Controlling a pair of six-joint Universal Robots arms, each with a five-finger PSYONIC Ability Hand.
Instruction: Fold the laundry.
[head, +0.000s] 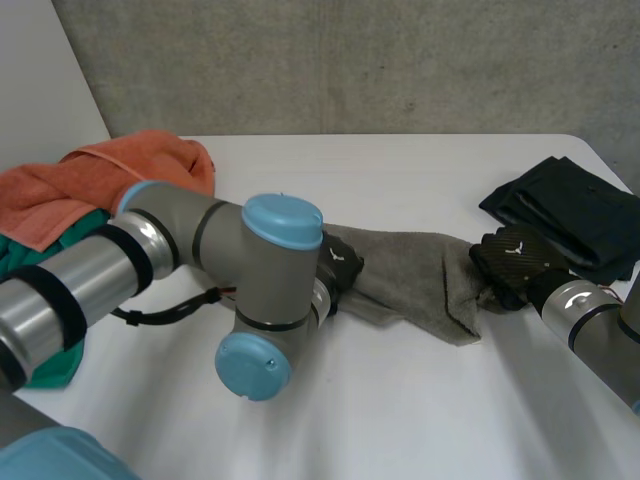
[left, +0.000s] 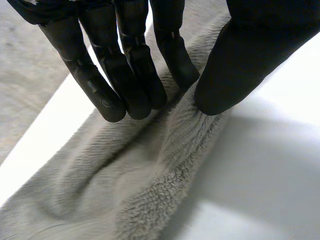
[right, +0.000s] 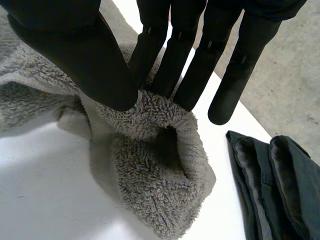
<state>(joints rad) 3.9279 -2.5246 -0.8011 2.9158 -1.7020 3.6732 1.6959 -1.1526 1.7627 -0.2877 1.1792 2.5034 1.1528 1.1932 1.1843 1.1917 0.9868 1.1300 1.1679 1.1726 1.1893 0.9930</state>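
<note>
Grey towel (head: 410, 272) in pinch of left hand (left: 240, 65), right hand (right: 75, 50)

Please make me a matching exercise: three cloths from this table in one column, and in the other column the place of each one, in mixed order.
1. grey terry towel
2. orange terry towel
3. dark folded cloth

A. heaped at the far left of the white table
B. lying at the table's right edge
C. pinched by left hand and right hand

Pairs: 1-C, 2-A, 3-B

No text can be read; the white mark (head: 514, 244) on the right hand (head: 512, 266) is too small to decipher.
</note>
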